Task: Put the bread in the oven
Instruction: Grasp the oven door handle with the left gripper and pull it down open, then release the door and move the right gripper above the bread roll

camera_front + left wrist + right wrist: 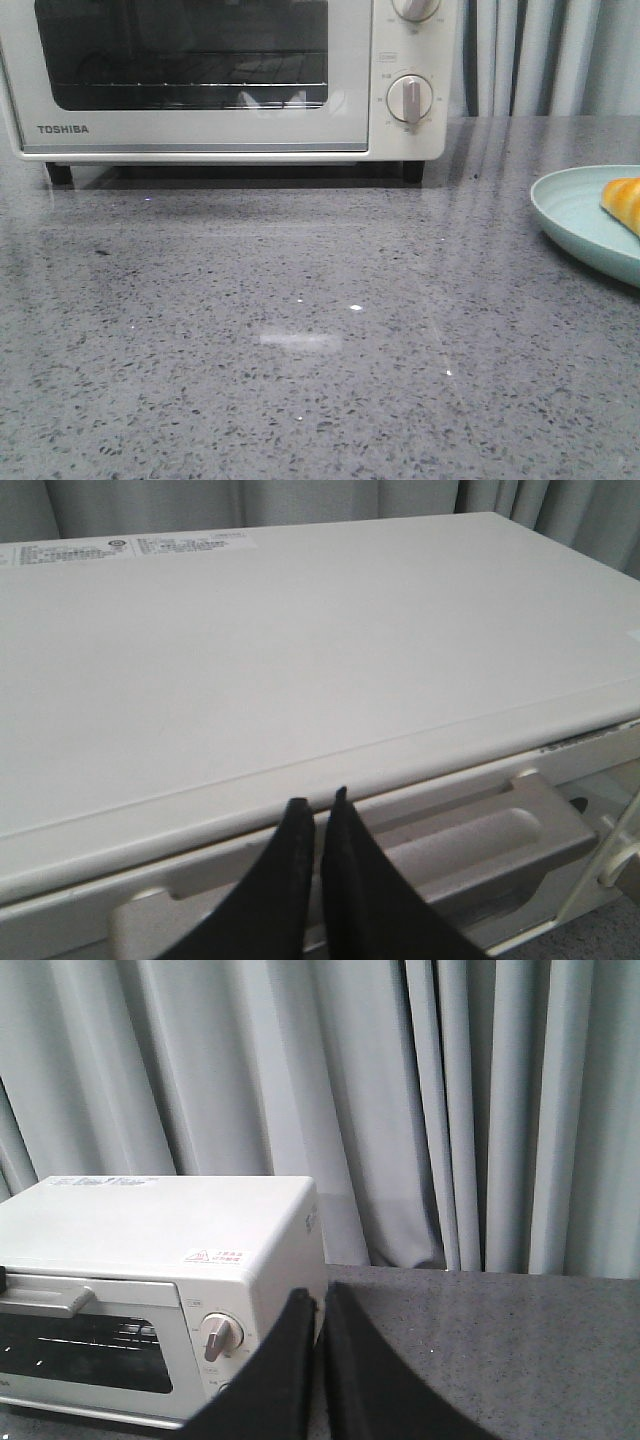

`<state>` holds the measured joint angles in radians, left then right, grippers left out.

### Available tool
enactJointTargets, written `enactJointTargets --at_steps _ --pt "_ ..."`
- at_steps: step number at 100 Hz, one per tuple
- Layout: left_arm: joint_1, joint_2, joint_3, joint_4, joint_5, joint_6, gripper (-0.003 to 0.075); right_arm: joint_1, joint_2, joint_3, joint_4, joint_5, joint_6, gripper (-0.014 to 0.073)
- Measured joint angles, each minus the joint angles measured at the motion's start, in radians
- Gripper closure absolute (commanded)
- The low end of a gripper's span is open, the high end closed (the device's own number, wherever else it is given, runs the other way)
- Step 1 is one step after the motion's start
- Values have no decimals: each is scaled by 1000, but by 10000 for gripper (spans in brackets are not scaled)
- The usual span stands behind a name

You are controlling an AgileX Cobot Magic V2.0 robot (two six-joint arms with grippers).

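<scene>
The cream-white TOSHIBA oven [200, 80] stands at the back left of the grey counter, its glass door closed and a wire rack showing inside. The bread [623, 203], golden-orange, lies on a pale green plate [570, 215] at the right edge, mostly cut off. My left gripper [318, 808] is shut and empty, just above the oven's top front edge [300, 680] and its door handle [480, 830]. My right gripper [318, 1300] is shut and empty, held high to the right of the oven [160, 1250]. Neither gripper shows in the front view.
Two round dials [409, 98] sit on the oven's right panel. Grey curtains [400, 1110] hang behind the counter. The speckled grey counter [300, 330] stretches in front of the oven.
</scene>
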<state>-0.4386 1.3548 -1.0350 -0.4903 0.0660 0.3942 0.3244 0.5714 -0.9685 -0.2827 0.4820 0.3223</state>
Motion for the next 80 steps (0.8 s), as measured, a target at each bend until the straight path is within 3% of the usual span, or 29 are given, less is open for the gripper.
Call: enactJointTargets --at_steps 45,52,67,80 --pt "-180 -170 358 -50 -288 7 740 0 0 0 0 1 0 599" --pt "-238 -220 436 -89 -280 7 740 0 0 0 0 1 0 599" --pt "-382 -318 573 -223 -119 5 740 0 0 0 0 16 0 599" --pt "-520 -473 585 -280 -125 3 740 0 0 0 0 50 0 599"
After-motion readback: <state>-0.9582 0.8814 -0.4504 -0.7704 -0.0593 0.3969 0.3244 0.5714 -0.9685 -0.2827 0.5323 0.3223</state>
